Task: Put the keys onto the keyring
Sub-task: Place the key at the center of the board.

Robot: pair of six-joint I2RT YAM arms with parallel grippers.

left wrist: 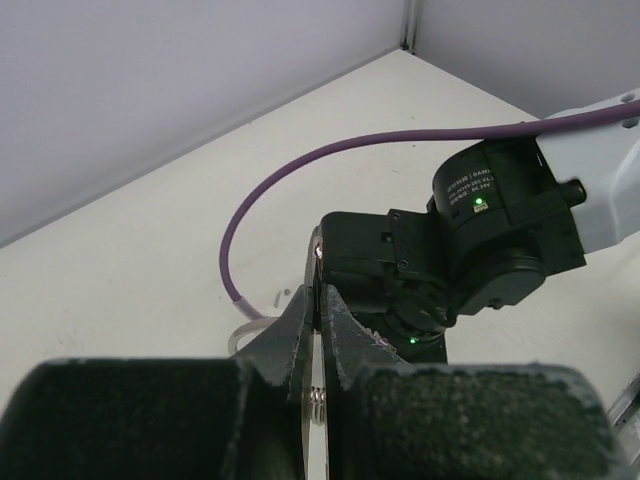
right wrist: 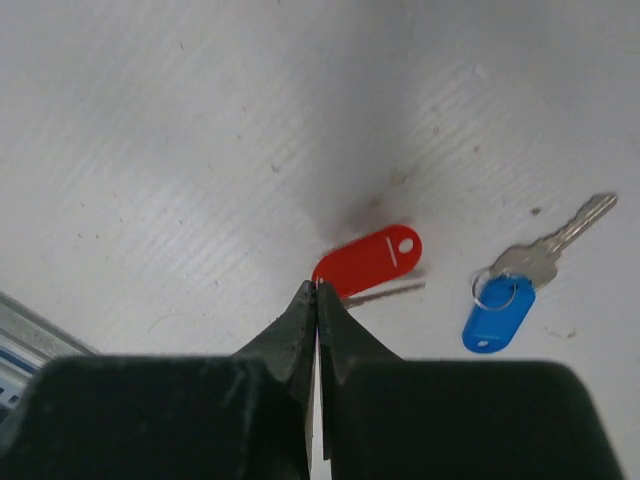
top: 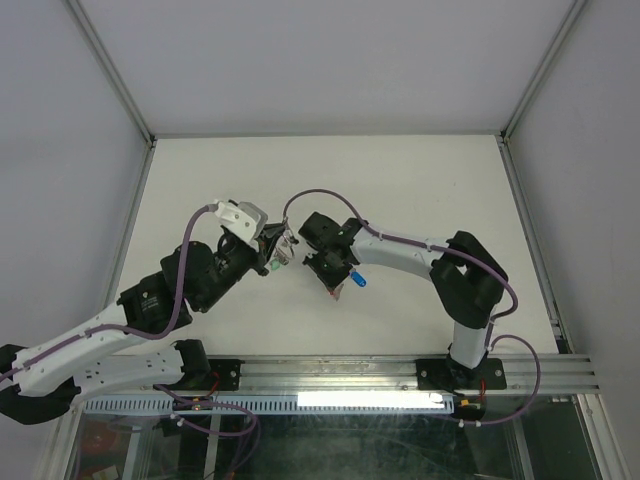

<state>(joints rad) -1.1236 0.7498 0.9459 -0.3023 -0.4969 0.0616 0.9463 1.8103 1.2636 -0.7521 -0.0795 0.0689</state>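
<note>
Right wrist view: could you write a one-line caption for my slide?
Closed right tool at the edge of the red key; the blue key lies apart on the table.

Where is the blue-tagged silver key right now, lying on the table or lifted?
Lying flat. The blue-tagged silver key rests on the white table, beside the red tag, no fingers touching it.

1. A robotics lab test cell: a white table (top: 420, 180) boxed in by plain white panels (top: 320, 60) on aluminium posts (top: 110, 70)
2. A left arm (top: 100, 335) and a right arm (top: 400, 255) bolted to an aluminium rail (top: 350, 375)
3. Exposed purple cables (left wrist: 300, 165) and a light strip (top: 370, 401) along the near edge
</note>
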